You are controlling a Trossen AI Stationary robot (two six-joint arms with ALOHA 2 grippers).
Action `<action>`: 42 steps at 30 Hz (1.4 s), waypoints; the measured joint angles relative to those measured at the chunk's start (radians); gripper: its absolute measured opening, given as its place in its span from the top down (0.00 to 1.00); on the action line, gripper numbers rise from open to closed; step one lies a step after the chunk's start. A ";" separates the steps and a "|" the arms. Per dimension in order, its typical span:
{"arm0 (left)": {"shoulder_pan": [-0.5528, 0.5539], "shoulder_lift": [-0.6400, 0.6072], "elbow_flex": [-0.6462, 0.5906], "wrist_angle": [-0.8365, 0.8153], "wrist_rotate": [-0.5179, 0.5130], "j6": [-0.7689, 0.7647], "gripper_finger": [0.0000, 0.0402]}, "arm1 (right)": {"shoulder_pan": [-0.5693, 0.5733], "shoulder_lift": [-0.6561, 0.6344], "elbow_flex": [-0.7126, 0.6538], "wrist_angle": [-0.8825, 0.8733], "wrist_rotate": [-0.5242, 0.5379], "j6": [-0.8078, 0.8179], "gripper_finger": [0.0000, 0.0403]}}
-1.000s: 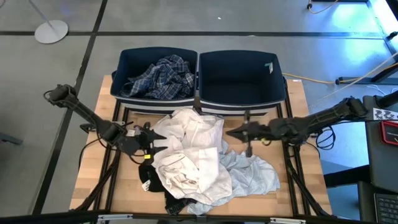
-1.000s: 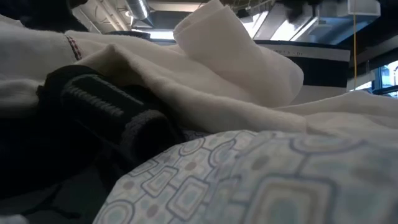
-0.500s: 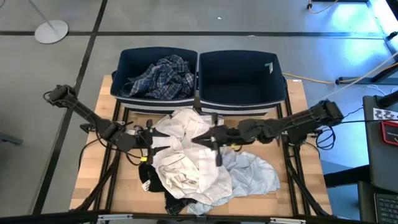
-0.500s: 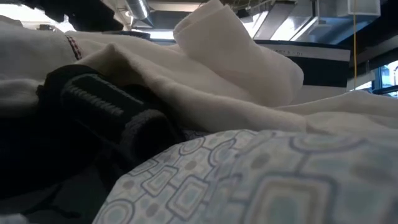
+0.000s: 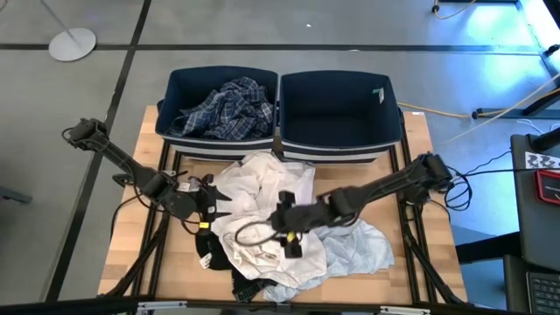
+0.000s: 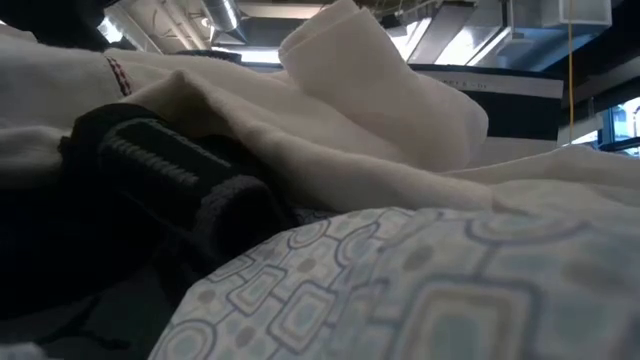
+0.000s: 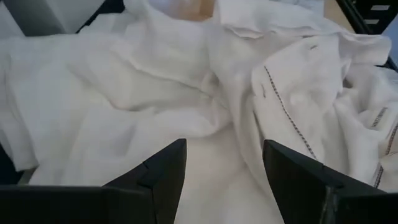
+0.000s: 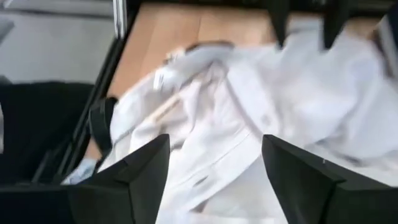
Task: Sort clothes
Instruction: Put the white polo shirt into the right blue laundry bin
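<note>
1. Left end effector [image 5: 213, 202] hovers at the left edge of the clothes pile, fingers [image 7: 163, 171] spread apart and gripping nothing; white cloth lies just ahead of them in its wrist view
2. Left bin [image 5: 174, 92] at the far edge of the table [image 5: 125, 229] holds the plaid shirt [image 5: 229, 109], so one item looks sorted
3. White shirt [image 5: 267, 203] tops the heap mid-table, crumpled, with a stitched seam visible in the left wrist view; dark garment [image 5: 213, 255] pokes out at the near left edge beneath it
4. Right end effector [image 5: 290, 246] reaches well across over the middle of the white shirt, fingers [image 8: 142, 173] parted, nothing between them; judged to be lining up a pick on that shirt
5. To do it well: drop onto a raised fold or ridge, not flat cloth, and pinch one layer only so the patterned piece underneath stays put
6. Lift high enough for the hem to clear the heap and the bin wall; risk is dragging neighbours along or snagging the left arm, which sits near
7. Pale blue patterned garment [image 5: 359, 245] lies at the right of the pile, partly under the white one
8. Right bin [image 5: 337, 105] shows no garment in it, judged the likely target for whites; most of the pile remains on the table
</note>
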 joint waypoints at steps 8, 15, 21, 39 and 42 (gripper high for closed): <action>0.003 0.000 0.000 0.038 -0.041 0.064 0.49 | 0.034 0.126 0.000 -0.023 0.112 0.017 0.38; 0.008 0.000 0.000 0.038 -0.042 0.103 0.49 | 0.028 0.216 0.000 0.012 0.212 0.027 0.40; 0.008 0.000 0.000 0.032 -0.042 0.110 0.49 | 0.014 0.297 0.001 0.053 0.209 -0.022 0.41; 0.008 0.000 0.000 0.033 -0.045 0.118 0.49 | -0.004 0.338 0.130 -0.141 0.373 -0.180 0.94; 0.008 0.001 0.000 0.032 -0.045 0.117 0.49 | 0.023 0.328 0.235 -0.271 0.523 -0.214 0.91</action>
